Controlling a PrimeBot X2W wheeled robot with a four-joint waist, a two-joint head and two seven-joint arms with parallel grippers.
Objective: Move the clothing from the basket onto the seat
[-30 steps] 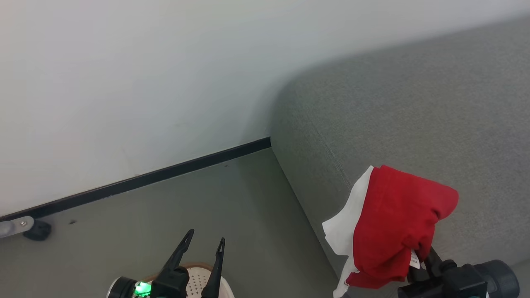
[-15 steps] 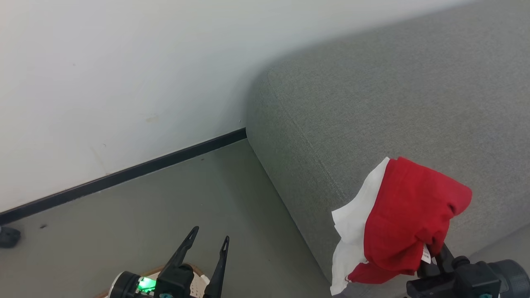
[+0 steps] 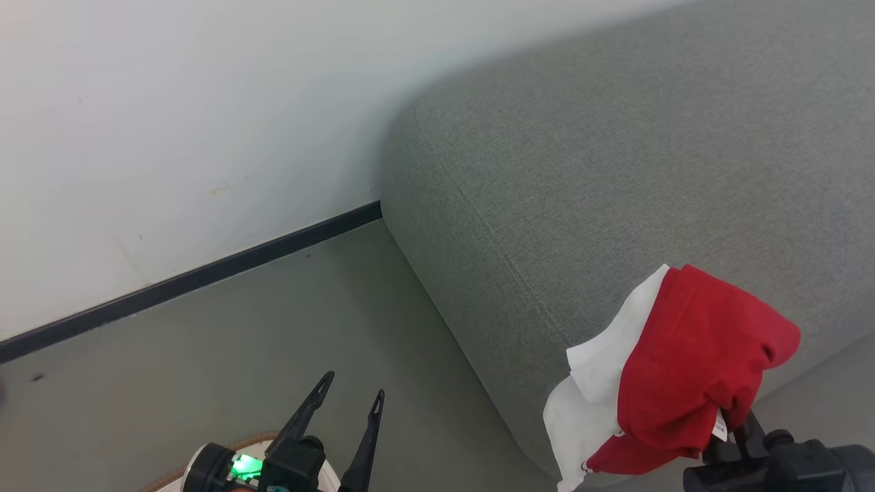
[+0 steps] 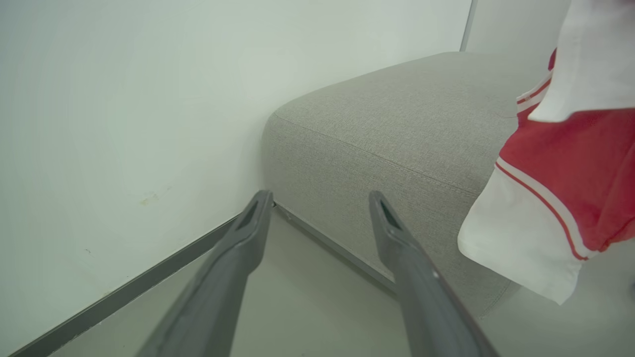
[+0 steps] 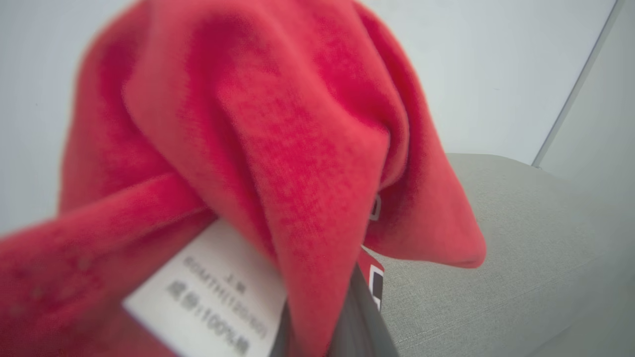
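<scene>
One red garment [image 3: 690, 369] pinched in right gripper [image 3: 737, 432] — left gripper [image 3: 353, 384] spread, empty — one seat [image 3: 615, 171].

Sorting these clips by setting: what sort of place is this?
Likely an indoor room set up like a living room: a grey upholstered seat against a plain pale wall, a dark skirting board and a smooth grey floor.

clothing [image 3: 690, 369]: red, white panels | seat [image 3: 615, 171]: grey woven | tag [image 5: 208, 292]: white

Left hand [image 3: 352, 387] points forward, fingers spread wide, empty; right hand [image 3: 737, 437] has its fingers pinched on the clothing [image 3: 690, 369].
</scene>
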